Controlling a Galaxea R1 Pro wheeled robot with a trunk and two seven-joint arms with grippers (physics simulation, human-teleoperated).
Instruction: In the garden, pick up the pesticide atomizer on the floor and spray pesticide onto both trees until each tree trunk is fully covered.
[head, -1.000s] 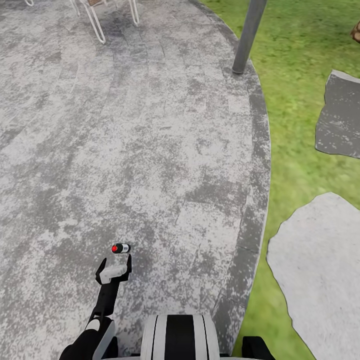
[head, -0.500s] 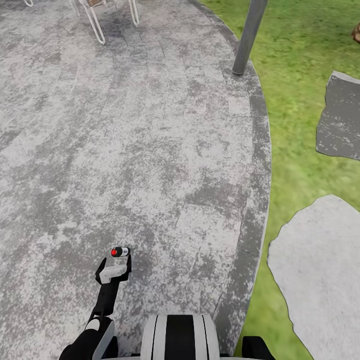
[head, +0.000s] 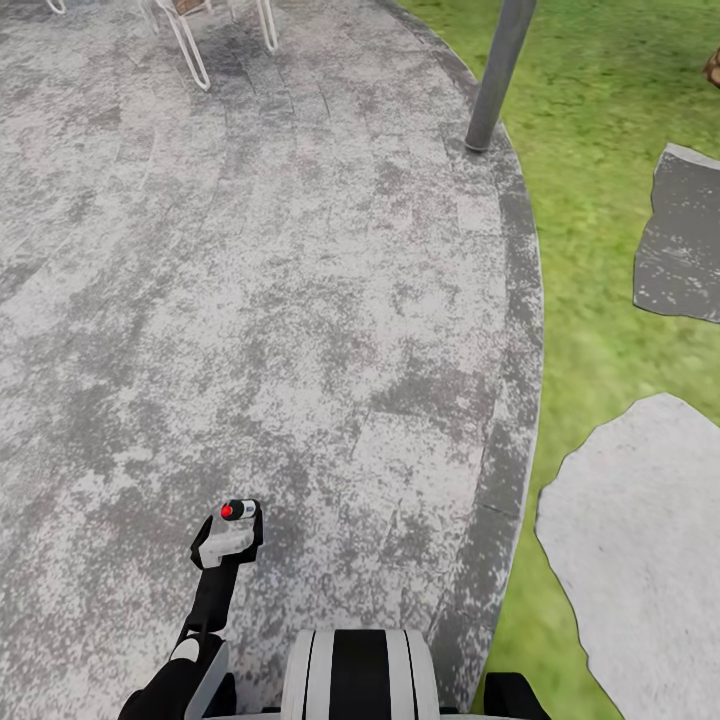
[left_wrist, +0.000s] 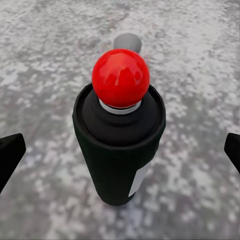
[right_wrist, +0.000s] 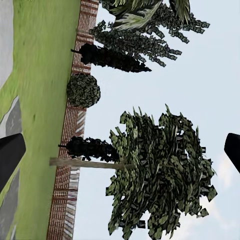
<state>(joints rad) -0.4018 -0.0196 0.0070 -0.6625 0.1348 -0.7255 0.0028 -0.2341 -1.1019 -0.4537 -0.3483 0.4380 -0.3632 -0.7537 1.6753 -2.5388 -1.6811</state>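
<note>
The atomizer (left_wrist: 119, 135) stands upright on the grey paving (head: 300, 300) just ahead of the robot, a slim black can with a red knob on top and a sliver of white label low on one side. In the head view it shows as a small dark shape with a red dot (head: 238, 510), at the tip of the left hand (head: 232, 528).

The step in hand looks to be the grasp itself. To do it well, the left hand should come on until the black body — not the red knob — sits squarely between the fingers, then close on the straight-sided part of the can, low enough not to press the top. The can is narrow and free-standing, so a nudge from one finger before the other could tip it; an even, centred closure is the safer course.

In the left wrist view the can sits midway between the two dark fingertips (left_wrist: 10, 155), which lie at the far edges of the picture, well apart from its sides. The left hand (left_wrist: 120, 155) is spread wide and has hold of nothing. From above it is hard to tell whether the fingers already reach alongside the can or stop just short.

The right hand (right_wrist: 120, 155) is likewise wide open and empty, pointing off at a tree (right_wrist: 160, 175), a slatted fence (right_wrist: 70, 150) and lawn (right_wrist: 40, 75).
</note>
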